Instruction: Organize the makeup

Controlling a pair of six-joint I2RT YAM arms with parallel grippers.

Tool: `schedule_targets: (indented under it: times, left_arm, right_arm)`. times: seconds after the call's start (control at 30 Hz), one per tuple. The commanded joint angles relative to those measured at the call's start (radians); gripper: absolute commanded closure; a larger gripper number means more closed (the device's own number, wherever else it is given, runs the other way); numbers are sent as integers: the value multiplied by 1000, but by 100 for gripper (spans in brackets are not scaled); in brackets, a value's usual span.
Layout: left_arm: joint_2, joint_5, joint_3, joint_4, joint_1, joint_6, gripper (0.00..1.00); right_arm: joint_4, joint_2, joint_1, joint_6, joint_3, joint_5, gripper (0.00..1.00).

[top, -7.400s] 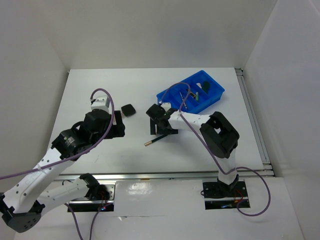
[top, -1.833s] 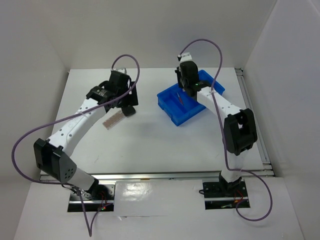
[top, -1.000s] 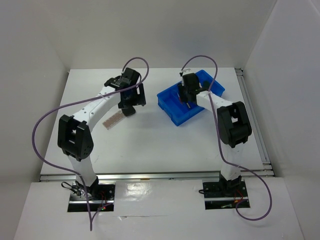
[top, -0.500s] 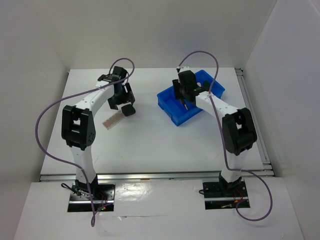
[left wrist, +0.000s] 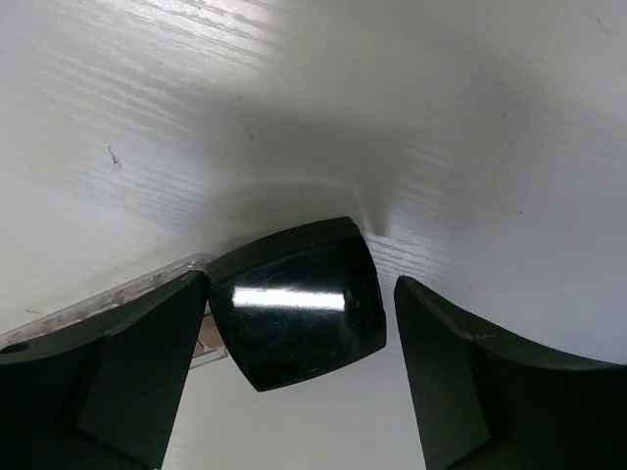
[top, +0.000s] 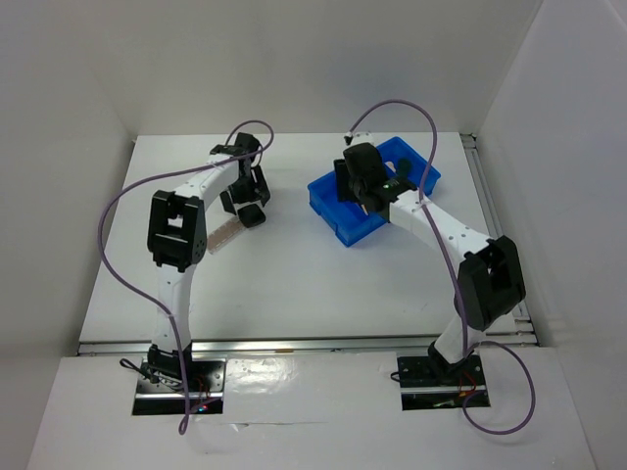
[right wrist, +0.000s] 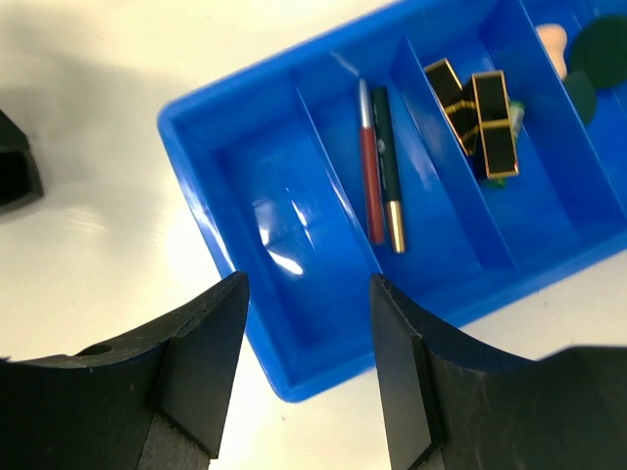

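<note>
The black square compact (left wrist: 297, 304) lies flat on the white table between the fingers of my left gripper (left wrist: 302, 284). That gripper is open, with a clear gap on the right side. From above, the left gripper (top: 247, 199) hovers at the compact (top: 254, 216). Beside it lies the pinkish glitter strip (top: 222, 233), whose clear edge (left wrist: 127, 294) shows by my left finger. My right gripper (right wrist: 306, 294) is open and empty over the near-left end of the blue tray (right wrist: 196, 108). Two thin pencils (right wrist: 380, 162) and gold-black lipsticks (right wrist: 482, 122) lie in the tray's compartments.
The blue tray (top: 343, 227) stands right of centre at the back, with my right gripper (top: 361, 191) above it. A beige sponge (right wrist: 554, 39) and a dark green round piece (right wrist: 600, 44) sit in its far compartment. White walls enclose the table.
The left gripper has come down to the compact. The right gripper has shifted a little over the tray and its jaws stand narrower.
</note>
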Motion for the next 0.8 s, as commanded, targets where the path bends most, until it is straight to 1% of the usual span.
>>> schedule_targets:
  times: [0.0, 0.07, 0.2, 0.33, 0.43, 0.47, 0.53, 0.63, 0.77]
  left_arm:
    - [-4, 52, -2, 36, -19, 51, 10]
    - [-4, 52, -11, 61, -34, 72, 12]
    - [7, 28, -21, 71, -106, 112, 12]
    - [7, 3, -41, 82, -147, 132, 6]
    - [16, -28, -41, 68, -158, 123, 0]
    - [16, -28, -50, 68, -158, 123, 0]
    - [16, -28, -59, 68, -158, 111, 0]
    - [16, -19, -59, 68, -158, 85, 0]
    - [7, 15, -99, 85, -158, 53, 0]
  right_arm:
    - [-33, -72, 9, 27, -23, 35, 40]
    - [-33, -72, 9, 27, -23, 35, 40]
    - [-43, -72, 9, 27, -23, 44, 40]
    - [-43, -72, 9, 27, -23, 44, 39]
    - [-43, -72, 9, 27, -32, 44, 39]
    - [-43, -72, 9, 27, -32, 44, 35]
    - [-43, -72, 9, 27, -32, 44, 34]
    - [-43, -72, 9, 27, -41, 44, 34]
    - [-43, -72, 9, 27, -50, 44, 34]
